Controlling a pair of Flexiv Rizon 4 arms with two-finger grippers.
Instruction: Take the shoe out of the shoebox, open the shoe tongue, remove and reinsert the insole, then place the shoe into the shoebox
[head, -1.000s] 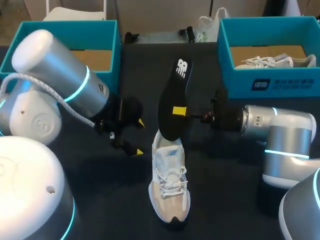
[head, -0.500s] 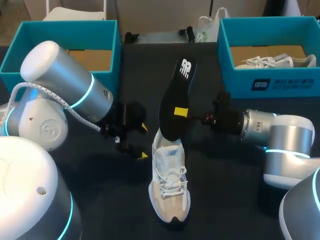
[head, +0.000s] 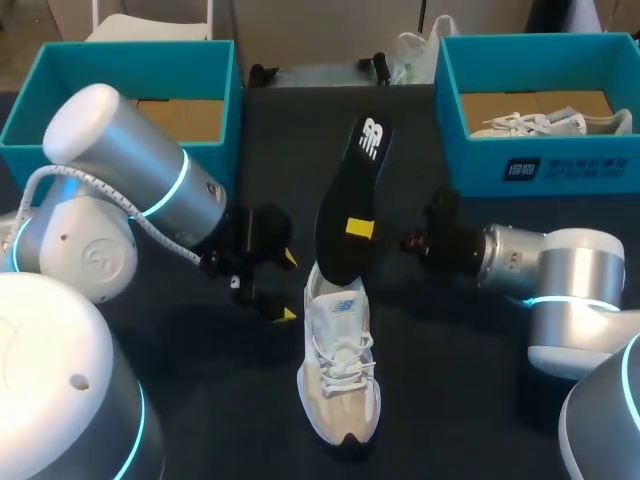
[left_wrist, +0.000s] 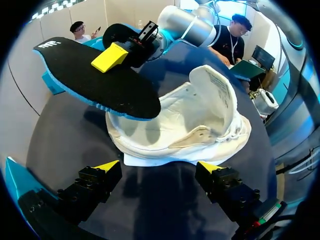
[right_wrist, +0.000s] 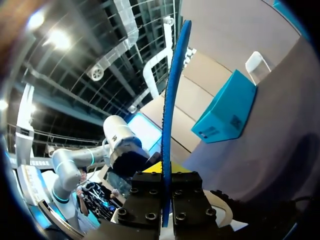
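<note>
A white shoe stands on the dark table, toe toward the front edge. A black insole with a blue rim rises steeply from the shoe's opening, with my right gripper shut on its middle. In the right wrist view the insole shows edge-on, clamped in the right gripper. My left gripper is open just left of the shoe's heel. In the left wrist view the shoe lies ahead of the left gripper, and the insole slants over it.
A teal shoebox stands at the back left. A second teal shoebox at the back right holds another white shoe. A plastic bag lies at the far edge between them.
My left arm has shifted right, bringing its open gripper closer to the shoe's heel. The insole has tipped slightly, still held by the right gripper.
</note>
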